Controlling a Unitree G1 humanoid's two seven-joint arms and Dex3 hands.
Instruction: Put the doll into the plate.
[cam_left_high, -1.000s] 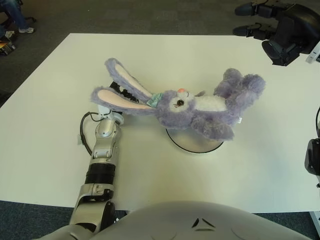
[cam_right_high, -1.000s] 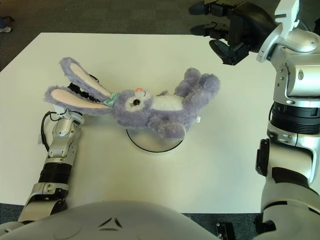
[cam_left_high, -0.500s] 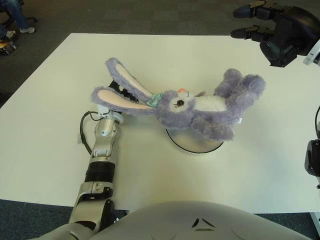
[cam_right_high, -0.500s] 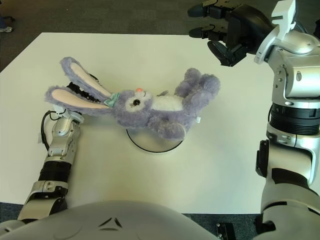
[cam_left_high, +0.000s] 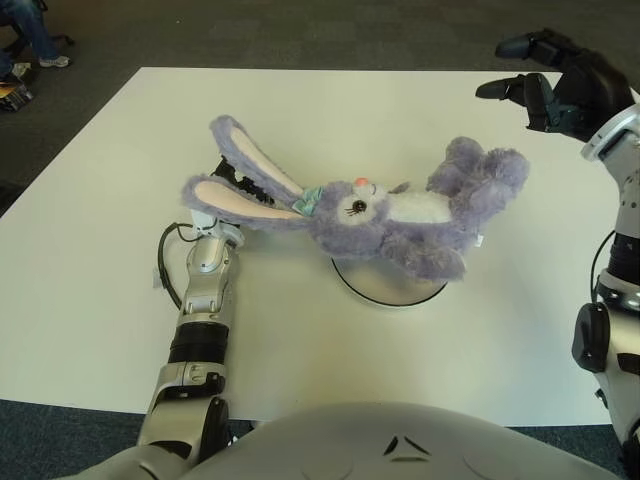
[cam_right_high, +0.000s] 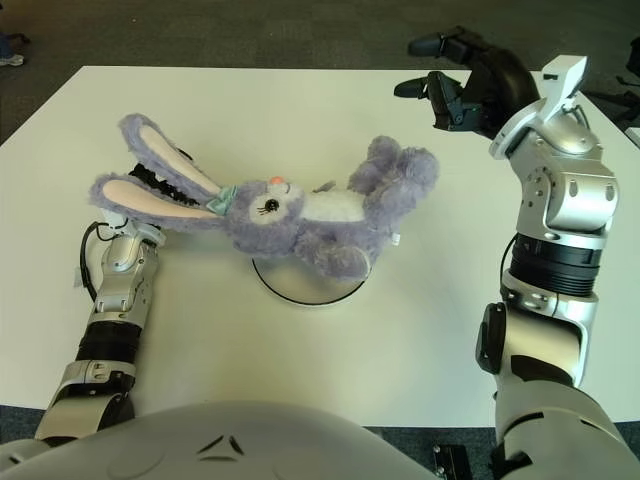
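No writing or brand can be read anywhere; a small white tag hangs from the side of the doll (cam_left_high: 400, 220), too small to make out. The purple plush rabbit lies on its back across the round white plate (cam_left_high: 385, 285) on the white table (cam_left_high: 120, 150), its body over the plate's far edge and its 2 long ears stretched out past the rim.

The left hand (cam_left_high: 222, 185) sits under those ears, its fingers mostly hidden so their grip cannot be told, while the right hand (cam_right_high: 465, 80) hangs above the table's far right, fingers spread and holding nothing.

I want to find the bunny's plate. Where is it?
The plate sits mid-table, mostly hidden under the bunny, whose ears stretch toward the left hand.
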